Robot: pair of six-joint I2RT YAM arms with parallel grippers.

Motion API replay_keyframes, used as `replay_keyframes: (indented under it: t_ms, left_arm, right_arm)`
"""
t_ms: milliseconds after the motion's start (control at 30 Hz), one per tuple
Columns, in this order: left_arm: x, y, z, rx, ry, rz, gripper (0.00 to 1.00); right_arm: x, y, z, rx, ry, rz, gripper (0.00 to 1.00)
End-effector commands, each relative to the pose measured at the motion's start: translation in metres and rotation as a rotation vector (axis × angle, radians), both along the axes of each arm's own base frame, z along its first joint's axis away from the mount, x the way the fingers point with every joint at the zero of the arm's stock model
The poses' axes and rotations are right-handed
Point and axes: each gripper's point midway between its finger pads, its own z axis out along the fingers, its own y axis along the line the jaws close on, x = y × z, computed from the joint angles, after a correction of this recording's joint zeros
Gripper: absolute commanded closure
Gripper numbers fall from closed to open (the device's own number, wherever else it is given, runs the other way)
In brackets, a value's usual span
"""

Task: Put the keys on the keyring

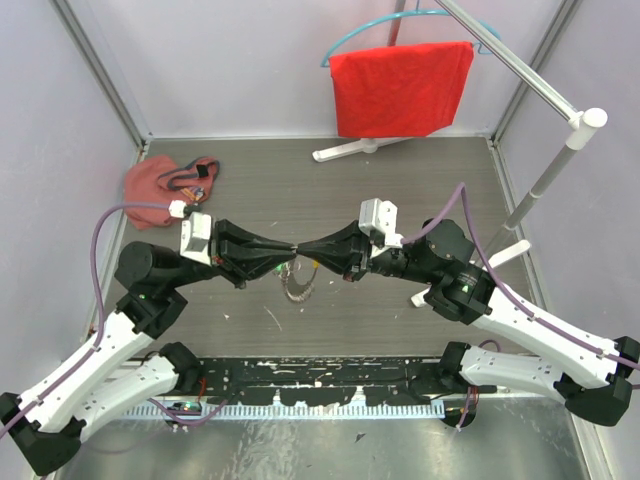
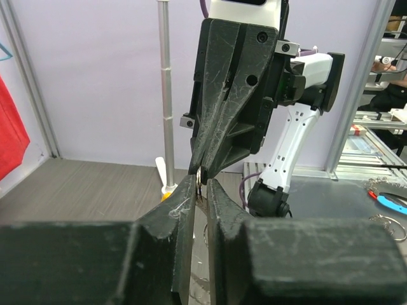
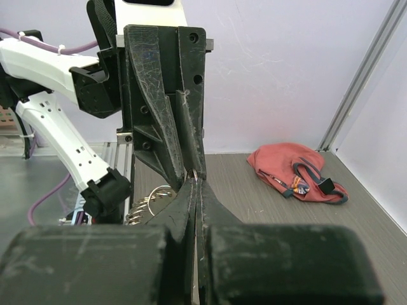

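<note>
My left gripper point(image 1: 289, 250) and right gripper point(image 1: 307, 248) meet tip to tip above the middle of the table. Both are shut on a small thin metal ring point(image 2: 200, 177) at the top of the keyring. The keyring point(image 1: 297, 286), a silvery coiled loop, hangs below the tips high over the table. In the right wrist view its coils point(image 3: 147, 204) show left of my right gripper point(image 3: 194, 182), with the small ring point(image 3: 193, 174) pinched at the tips. In the left wrist view my left gripper point(image 2: 201, 185) holds the ring edge-on. The green and brass keys show a little in the top view.
A red cloth pouch with cords point(image 1: 165, 180) lies at the back left, and also shows in the right wrist view point(image 3: 296, 175). A red cloth on a hanger point(image 1: 400, 88) hangs from a white stand point(image 1: 548, 175) at the back right. A black strip point(image 1: 330, 375) runs along the near edge.
</note>
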Motion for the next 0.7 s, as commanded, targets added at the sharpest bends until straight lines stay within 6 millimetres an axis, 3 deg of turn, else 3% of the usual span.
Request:
replay_keyframes:
  t_ms: [0,300,500,667]
  left_arm:
    - [-0.008,0.001,0.011,-0.026,-0.035,-0.026,0.82]
    - [-0.009,-0.001,0.009,-0.021,-0.034,-0.035,1.0]
    - [-0.01,0.0,0.006,-0.004,-0.048,-0.033,1.0]
    - [-0.015,0.004,0.002,0.08,-0.109,-0.022,1.0]
  right_arm:
    - [-0.009,-0.008,0.033,0.097,-0.051,0.02,0.99]
    - [-0.01,-0.008,0.032,0.096,-0.05,0.025,0.99]
    - [-0.01,-0.007,0.029,0.076,-0.044,0.027,0.99]
    - [-0.008,-0.006,0.02,-0.001,-0.034,0.022,0.74]
